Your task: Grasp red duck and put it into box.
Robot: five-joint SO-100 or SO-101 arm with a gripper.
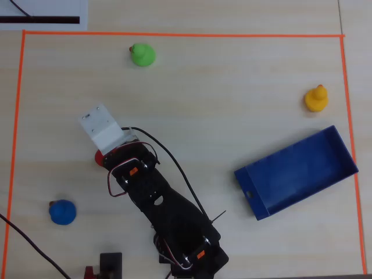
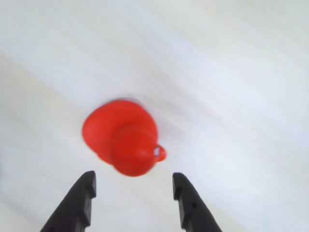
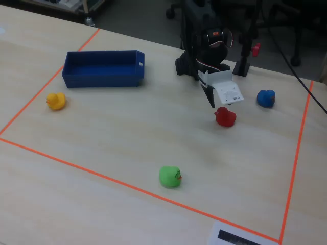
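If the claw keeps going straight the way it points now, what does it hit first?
Most likely the red duck: in the wrist view it sits just ahead of the open claw, roughly centred between the fingertips. Depth is unclear; the table lies behind it.

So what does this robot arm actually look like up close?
The arm is black plastic with small orange marks and looping black, red and white cables. A white boxy block sits near its tip. The gripper ends in two black, tapered fingers.
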